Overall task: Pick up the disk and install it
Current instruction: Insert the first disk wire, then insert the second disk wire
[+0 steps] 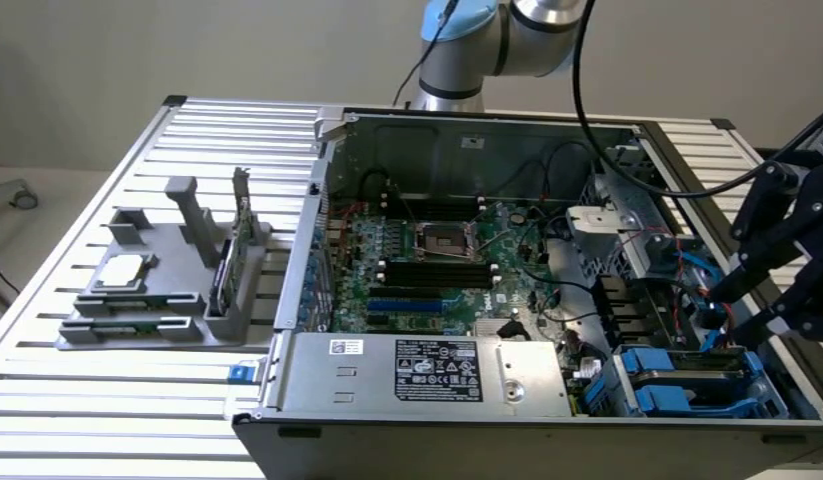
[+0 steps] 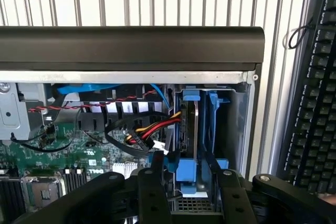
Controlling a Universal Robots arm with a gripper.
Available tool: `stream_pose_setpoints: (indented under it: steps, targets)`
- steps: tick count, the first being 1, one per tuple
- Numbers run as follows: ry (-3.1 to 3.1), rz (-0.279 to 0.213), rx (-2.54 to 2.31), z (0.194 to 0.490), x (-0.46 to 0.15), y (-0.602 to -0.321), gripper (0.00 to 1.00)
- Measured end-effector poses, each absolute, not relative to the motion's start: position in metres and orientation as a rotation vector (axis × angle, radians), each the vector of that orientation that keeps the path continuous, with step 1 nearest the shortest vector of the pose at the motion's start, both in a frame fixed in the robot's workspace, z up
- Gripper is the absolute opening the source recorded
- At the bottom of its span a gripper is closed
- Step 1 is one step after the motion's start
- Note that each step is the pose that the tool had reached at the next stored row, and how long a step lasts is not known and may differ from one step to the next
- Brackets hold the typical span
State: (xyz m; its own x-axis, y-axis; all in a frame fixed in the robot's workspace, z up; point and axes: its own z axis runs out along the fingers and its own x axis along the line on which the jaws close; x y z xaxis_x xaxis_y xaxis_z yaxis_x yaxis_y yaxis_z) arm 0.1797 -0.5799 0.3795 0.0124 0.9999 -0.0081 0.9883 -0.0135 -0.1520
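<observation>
Slatted aluminium table [image 1: 144, 400] carries the open computer case [image 1: 384, 405], and I'm working at the case's drive-bay corner. My gripper [image 2: 185, 182] stands over the bay with its black fingers [image 2: 152, 182] either side of the disk's [image 2: 189, 129] blue carrier; I judge they are open, not grasping it, the disk standing on edge partway down in the blue bay [image 1: 691, 385]. My worry: the red, yellow and black cable bundle [image 2: 152, 129] lies just beside the disk, so a skewed push could pinch it or jam the carrier against the bay rails. Smooth plastic carrier, thin bare-metal drive edge, sharp sheet-steel case walls, green motherboard [image 1: 425, 270] further inside the case.
</observation>
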Motion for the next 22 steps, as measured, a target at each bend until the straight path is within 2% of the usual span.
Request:
stream_pose_setpoints:
  steps: [22]
  targets:
    - [-2.142,0.202,-2.173,0.376,0.158,-0.576,0.42]
